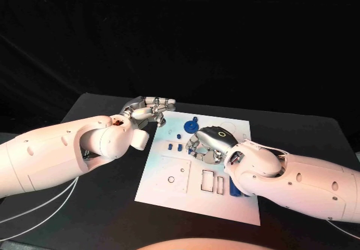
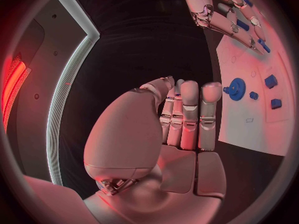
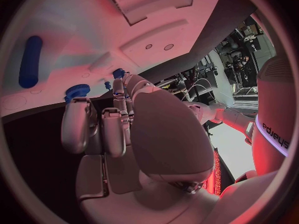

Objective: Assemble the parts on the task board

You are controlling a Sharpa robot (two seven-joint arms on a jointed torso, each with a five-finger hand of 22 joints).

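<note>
White task board (image 1: 169,172) lying flat at centre of black tabletop (image 1: 98,219), long axis running from 12 to 6 o'clock. Blue gear (image 1: 190,126) seated near the board's far end, at roughly 12 o'clock on the plate; also seen at the board's edge in the left wrist view (image 2: 236,89). Two small blue pieces (image 1: 175,147) side by side just nearer than the gear, at about 10 o'clock from board centre. Rectangular cutouts (image 1: 213,182) and a round hole (image 1: 171,179) visible in the near half of the board, toward 6 o'clock. Long blue peg (image 1: 235,189) lying on the board at its 4 o'clock edge, partly covered by the right forearm; seen lying flat on the white surface in the right wrist view (image 3: 30,61). Left hand (image 1: 147,112) positioned off the board at its 11 o'clock corner, over bare tabletop, fingers (image 2: 189,115) straight and pressed close together, nothing held; not touching the board. Right hand (image 1: 208,141) over the middle of the board at about 2 o'clock from centre, fingers curled downward well above the plate; a blue piece visible just beyond the fingertips (image 3: 77,90) in the right wrist view. Cannot tell whether this hand grips anything. Hands a short way apart from each other, gear between them.
</note>
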